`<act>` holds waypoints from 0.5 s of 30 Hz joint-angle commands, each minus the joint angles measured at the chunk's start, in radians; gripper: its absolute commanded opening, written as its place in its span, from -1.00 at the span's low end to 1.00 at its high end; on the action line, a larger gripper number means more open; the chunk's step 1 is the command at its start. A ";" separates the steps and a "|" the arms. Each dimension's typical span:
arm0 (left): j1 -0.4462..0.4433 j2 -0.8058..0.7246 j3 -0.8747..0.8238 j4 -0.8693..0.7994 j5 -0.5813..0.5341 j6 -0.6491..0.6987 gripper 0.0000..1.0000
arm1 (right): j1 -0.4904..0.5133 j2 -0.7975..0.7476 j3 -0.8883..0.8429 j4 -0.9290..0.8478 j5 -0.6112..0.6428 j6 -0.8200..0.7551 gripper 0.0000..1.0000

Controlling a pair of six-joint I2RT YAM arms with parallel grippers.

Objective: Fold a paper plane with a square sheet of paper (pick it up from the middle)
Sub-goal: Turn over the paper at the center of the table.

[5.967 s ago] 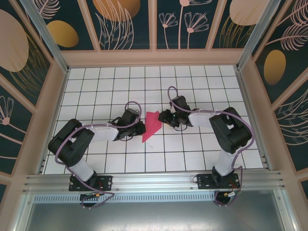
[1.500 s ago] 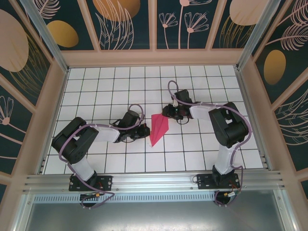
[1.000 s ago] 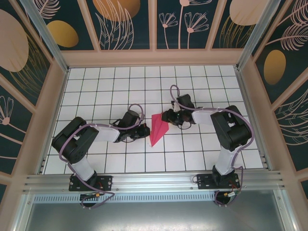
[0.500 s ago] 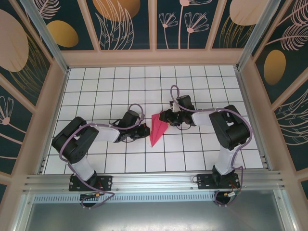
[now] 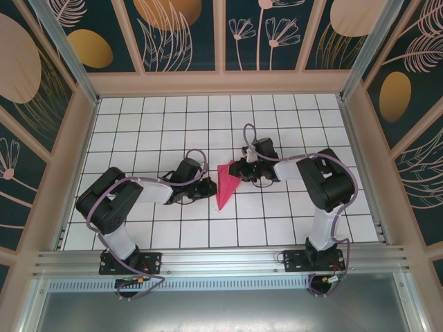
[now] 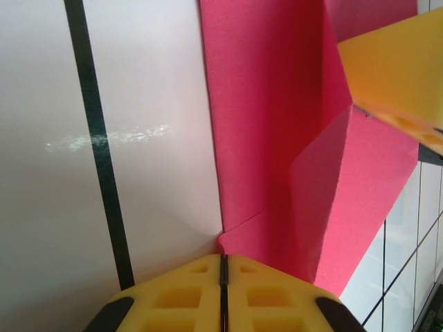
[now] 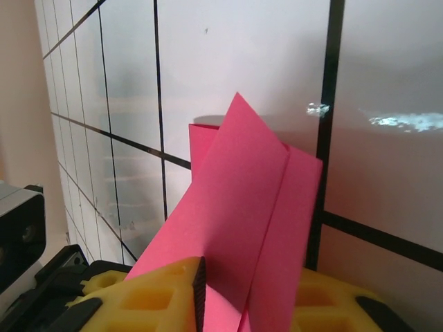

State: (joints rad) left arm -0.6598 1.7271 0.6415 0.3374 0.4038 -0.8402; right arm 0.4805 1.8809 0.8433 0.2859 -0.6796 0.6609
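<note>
Right gripper (image 5: 235,171) is closing on the far, wide end of the folded magenta-pink paper dart (image 5: 225,187), a layered flap rising from between its yellow fingers. Left gripper (image 6: 223,261) has its pads pressed together, tips touching the dart's left edge; possibly nipping a sliver. The dart lies mid-table on the white black-gridded tabletop (image 5: 277,214), between both grippers, point toward the arm bases.
</note>
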 commanded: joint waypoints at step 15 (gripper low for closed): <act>-0.024 -0.102 -0.059 -0.053 -0.090 -0.063 -0.46 | 0.009 -0.115 0.038 -0.140 0.096 -0.043 -0.93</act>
State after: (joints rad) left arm -0.6754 1.6733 0.6102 0.3382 0.3698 -0.8814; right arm 0.4824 1.8259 0.8463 0.2150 -0.6331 0.6544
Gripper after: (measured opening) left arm 0.261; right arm 0.074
